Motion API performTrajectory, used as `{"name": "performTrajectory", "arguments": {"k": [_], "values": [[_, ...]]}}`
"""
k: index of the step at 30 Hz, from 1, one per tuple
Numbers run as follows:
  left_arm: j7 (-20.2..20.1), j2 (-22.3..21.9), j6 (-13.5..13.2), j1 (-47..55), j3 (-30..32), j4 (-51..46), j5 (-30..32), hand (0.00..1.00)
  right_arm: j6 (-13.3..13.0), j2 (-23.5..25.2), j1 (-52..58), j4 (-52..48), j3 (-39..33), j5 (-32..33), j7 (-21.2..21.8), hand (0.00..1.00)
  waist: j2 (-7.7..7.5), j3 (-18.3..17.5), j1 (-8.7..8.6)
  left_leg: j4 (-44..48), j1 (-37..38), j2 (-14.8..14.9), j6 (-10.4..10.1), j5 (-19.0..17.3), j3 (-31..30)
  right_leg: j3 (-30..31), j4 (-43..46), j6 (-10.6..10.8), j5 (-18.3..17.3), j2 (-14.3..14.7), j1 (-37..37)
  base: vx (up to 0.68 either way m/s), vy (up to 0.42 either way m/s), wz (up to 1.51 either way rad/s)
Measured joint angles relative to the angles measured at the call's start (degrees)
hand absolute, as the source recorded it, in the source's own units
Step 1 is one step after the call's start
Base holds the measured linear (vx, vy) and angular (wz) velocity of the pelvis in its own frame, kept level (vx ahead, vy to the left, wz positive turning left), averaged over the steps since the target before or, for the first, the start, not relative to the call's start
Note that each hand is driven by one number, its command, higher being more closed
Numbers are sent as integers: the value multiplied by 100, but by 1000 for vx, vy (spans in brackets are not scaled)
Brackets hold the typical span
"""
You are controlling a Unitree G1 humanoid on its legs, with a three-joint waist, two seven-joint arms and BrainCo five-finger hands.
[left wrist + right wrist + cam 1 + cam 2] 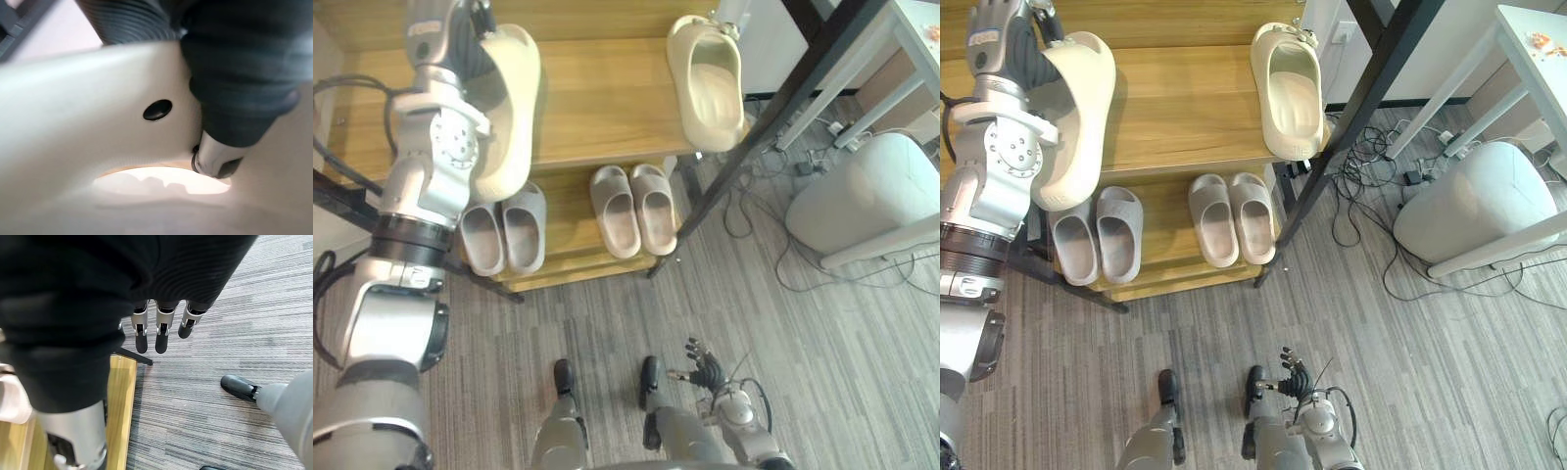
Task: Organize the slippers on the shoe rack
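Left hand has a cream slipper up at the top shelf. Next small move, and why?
Probably move the left hand right and lower its cream foam slipper beside the matching cream slipper lying alone on the wooden top shelf. The held one hangs tilted over the shelf's left end, well apart from its mate.

A pale grey pouf (1474, 211) sits on striped grey carpet (1449, 372) beside a white table (1538, 49).
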Motion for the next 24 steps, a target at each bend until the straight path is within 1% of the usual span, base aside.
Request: {"name": "performTrajectory", "arguments": {"k": [1,4,7,8,9,11,15,18,19,20,24], "values": [[1,-26,-3,-3,-63,33,-1,100,0,-30,-13,-2,0,1,-1,0,35,-22,-56,0,-1,-12,4,-3,25,28,-1,11,8,-13,-18,-33,37,-10],[25,-118,3,-248,-182,402,-8,100,-1,-99,-71,-3,-1,5,-5,0,85,-60,-123,-1,-28,-42,31,-14,205,181,-2,31,72,-41,-142,-60,59,-26],[36,-181,7,-541,-272,643,-17,100,-1,-139,-83,-3,-5,8,-6,0,96,-64,-202,-1,-76,-60,47,-5,253,213,-2,36,103,-63,-222,-41,42,-13],[54,-231,7,-749,-297,683,-28,100,-1,-148,-92,-5,-22,12,-14,0,104,-65,-258,-1,-141,-78,60,3,298,248,-2,56,142,-80,-315,-28,44,-11],[64,-231,5,-777,-306,691,-31,100,-1,-148,-92,-6,-23,14,-15,0,108,-67,-277,-1,-150,-81,61,4,308,255,-2,58,150,-83,-332,-36,65,-14],[114,-229,1,-1072,-410,932,-138,100,-1,-147,-90,-9,-50,22,-18,0,137,-67,-408,0,-175,-118,65,4,340,334,-2,74,195,-110,-408,-14,57,-15],[170,-226,-14,-1417,-451,1253,-234,100,-3,-152,-81,-25,-66,75,-25,0,178,-62,-502,0,-172,-150,101,-23,459,501,-2,88,259,-124,-496,1,70,-21],[184,-217,-19,-1574,-451,1430,-242,100,-7,-161,-84,-26,-126,124,-27,0,241,-31,-576,0,-180,-165,106,-28,495,545,-2,93,270,-134,-529,0,71,-11],[186,-202,-30,-1628,-447,1534,-248,100,-7,-165,-83,-26,-190,141,-31,0,274,-24,-608,0,-182,-172,109,-35,531,588,-2,61,247,-138,-556,0,73,-13],[187,-199,-32,-1650,-447,1602,-248,0,-8,-179,-82,-26,-234,236,-33,0,300,-18,-624,0,-182,-175,111,-40,567,636,-2,50,239,-138,-577,2,90,-15],[186,-173,-33,-1716,-447,1797,-252,0,-9,-246,-80,-26,-277,246,-42,0,361,14,-698,0,-198,-181,111,-45,626,704,-2,37,250,-147,-636,17,79,-12]]}}
